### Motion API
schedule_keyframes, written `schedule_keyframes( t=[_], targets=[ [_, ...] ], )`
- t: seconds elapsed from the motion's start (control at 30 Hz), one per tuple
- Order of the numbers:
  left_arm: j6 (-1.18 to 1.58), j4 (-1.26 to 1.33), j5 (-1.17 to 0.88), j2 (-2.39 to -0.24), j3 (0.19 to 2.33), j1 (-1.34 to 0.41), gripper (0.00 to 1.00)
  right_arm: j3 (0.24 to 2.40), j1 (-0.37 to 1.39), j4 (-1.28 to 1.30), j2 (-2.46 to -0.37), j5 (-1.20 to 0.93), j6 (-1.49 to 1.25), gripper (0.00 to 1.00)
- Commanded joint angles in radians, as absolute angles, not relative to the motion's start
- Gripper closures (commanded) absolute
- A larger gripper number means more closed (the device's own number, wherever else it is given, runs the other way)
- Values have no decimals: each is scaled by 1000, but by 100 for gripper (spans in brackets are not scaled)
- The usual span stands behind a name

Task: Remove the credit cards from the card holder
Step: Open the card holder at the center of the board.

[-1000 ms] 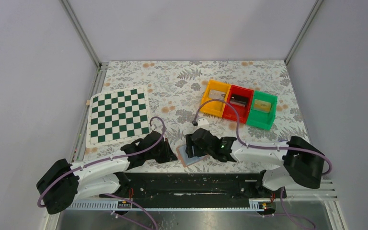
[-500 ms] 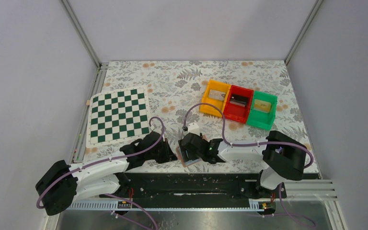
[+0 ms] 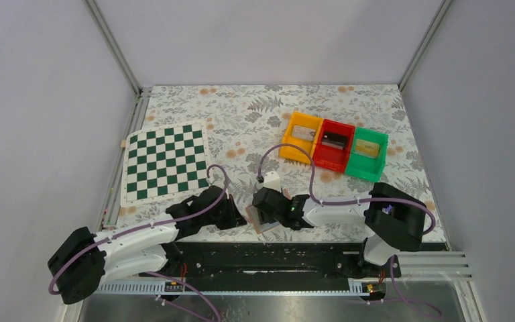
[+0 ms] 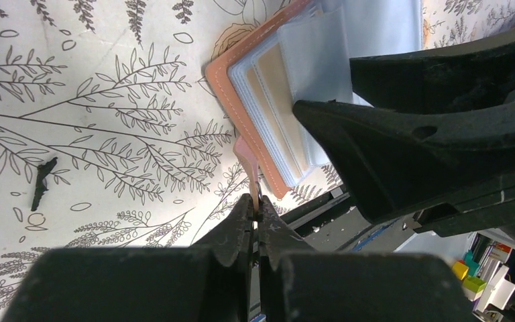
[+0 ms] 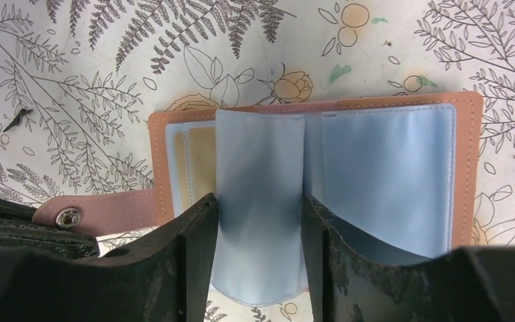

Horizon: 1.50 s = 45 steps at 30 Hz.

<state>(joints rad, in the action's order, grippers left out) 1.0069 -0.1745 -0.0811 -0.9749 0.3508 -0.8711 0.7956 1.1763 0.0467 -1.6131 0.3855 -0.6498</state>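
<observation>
The card holder lies open on the flowered cloth, tan outside with pale blue plastic sleeves inside. It shows in the left wrist view and as a sliver at the near edge in the top view. A yellowish credit card sits in its left pocket. My left gripper is shut on the holder's pink-brown snap strap. My right gripper is open, and its fingers straddle one raised blue sleeve. In the top view both grippers, left and right, meet over the holder.
A green-and-white chessboard lies at the left. Orange, red and green bins stand in a row at the back right. The black base rail runs just in front of the holder at the table's near edge.
My right gripper has moved down over the card holder and covers more of it, and the right arm's elbow has swung left. My left arm has hardly moved.
</observation>
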Motion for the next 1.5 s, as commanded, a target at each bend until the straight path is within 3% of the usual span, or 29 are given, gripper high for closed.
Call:
schedule_keyframes(
  t=[0.0, 0.3, 0.67, 0.93, 1.03, 1.1, 1.27, 1.4, 1.47],
  targets=[
    [1011, -163, -49, -949, 353, -867, 100, 768, 1182, 114, -1575, 473, -665, 48],
    [1005, -187, -31, -944, 358, -867, 100, 743, 1176, 241, -1470, 634, -706, 51],
    [1006, -184, -33, -957, 365, -867, 100, 679, 1110, 262, -1392, 617, -737, 52],
    [1000, -188, -21, -970, 374, -867, 100, 742, 1109, 323, -1185, 421, -701, 50],
    [1006, -183, -14, -976, 368, -865, 100, 692, 1109, 155, -1140, 286, -656, 55],
    [1005, -188, -8, -982, 368, -866, 100, 664, 1109, 31, -1153, 211, -653, 55],
    [1005, -281, 71, -981, 388, -848, 100, 691, 1110, 11, -1271, 200, -658, 63],
    [988, -364, 92, -976, 422, -802, 95, 679, 1103, 10, -1332, 219, -650, 68],
    [979, -383, 88, -970, 440, -789, 87, 669, 1094, -25, -1353, 205, -649, 68]
  ],
)
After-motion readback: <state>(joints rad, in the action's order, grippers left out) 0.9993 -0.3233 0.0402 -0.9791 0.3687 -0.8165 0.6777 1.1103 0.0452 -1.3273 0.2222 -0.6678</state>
